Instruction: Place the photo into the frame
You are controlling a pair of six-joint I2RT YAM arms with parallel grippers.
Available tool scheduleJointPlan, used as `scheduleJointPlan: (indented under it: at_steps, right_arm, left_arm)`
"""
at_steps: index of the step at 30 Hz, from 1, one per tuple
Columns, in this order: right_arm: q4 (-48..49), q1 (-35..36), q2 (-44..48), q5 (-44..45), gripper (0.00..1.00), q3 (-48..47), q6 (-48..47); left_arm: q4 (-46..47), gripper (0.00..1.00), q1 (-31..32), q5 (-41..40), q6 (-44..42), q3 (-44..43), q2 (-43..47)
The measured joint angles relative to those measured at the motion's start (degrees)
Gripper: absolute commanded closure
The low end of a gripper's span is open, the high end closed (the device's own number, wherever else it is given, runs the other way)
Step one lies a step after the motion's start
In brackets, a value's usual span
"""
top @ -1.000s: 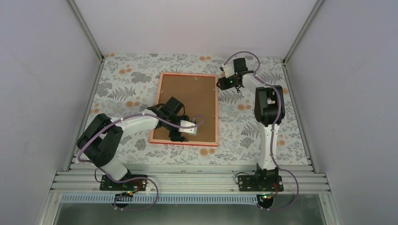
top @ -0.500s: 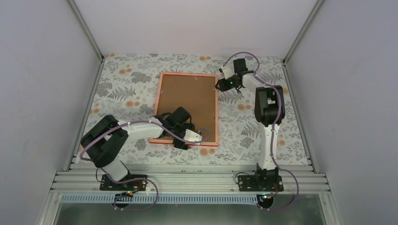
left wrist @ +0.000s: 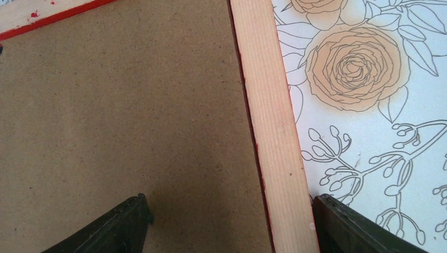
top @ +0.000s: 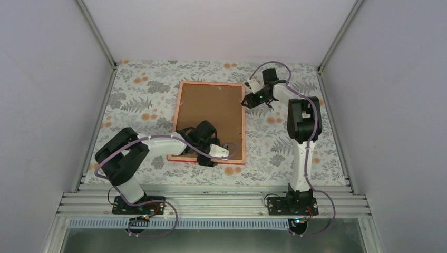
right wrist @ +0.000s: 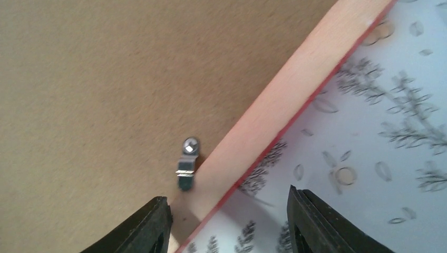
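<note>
On a floral cloth (top: 142, 100) at the middle of the table, the frame (left wrist: 271, 132) lies face down. Its pale pink back is up, and a brown board (top: 211, 108) fills its opening.

Over the last second the left arm has drawn back from above the board toward the near side. The left gripper (left wrist: 230, 200) now hangs at the frame's near edge. Its wrist view shows it spread open and holding nothing, one finger over the board and the other over the cloth, with the edge between them.

The right gripper (right wrist: 227, 196) has slid a little nearer along the frame's right edge, close to the far right corner. It is also parted and empty, straddling that edge. Just ahead of it, a small metal clip (right wrist: 186, 164) sits where the board meets the edge.

With the board seated and both grippers working the rim, the task looks close to done. What seems left is fastening the clips or turning the frame over.

The photo cannot be seen in any view. It is probably under the board, but the pictures do not confirm this. The red front and the pane are hidden against the cloth. In the top view the left wrist covers part of the near edge, and the other clips are too small to read. Whether the visible clip is locked over the board is unclear.
</note>
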State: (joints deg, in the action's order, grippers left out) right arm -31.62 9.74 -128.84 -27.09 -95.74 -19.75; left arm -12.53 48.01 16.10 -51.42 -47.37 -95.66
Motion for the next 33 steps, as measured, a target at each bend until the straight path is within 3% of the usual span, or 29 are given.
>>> scheduleJointPlan:
  at_steps: [11, 22, 33]
  right_arm:
    - [-4.2, -0.1, 0.7, -3.1, 0.45, 0.2, 0.8]
    - [1.2, -0.1, 1.7, 2.5, 0.44, -0.5, 7.6]
    - [4.9, 0.8, 0.6, 5.3, 0.43, 1.0, 8.0]
  left_arm:
    - [0.0, 0.23, 0.0, 0.1, 0.3, -0.1, -0.2]
    - [0.1, 0.23, 0.0, 0.3, 0.4, -0.1, -0.2]
    - [0.8, 0.23, 0.0, 0.4, 0.5, -0.1, -0.4]
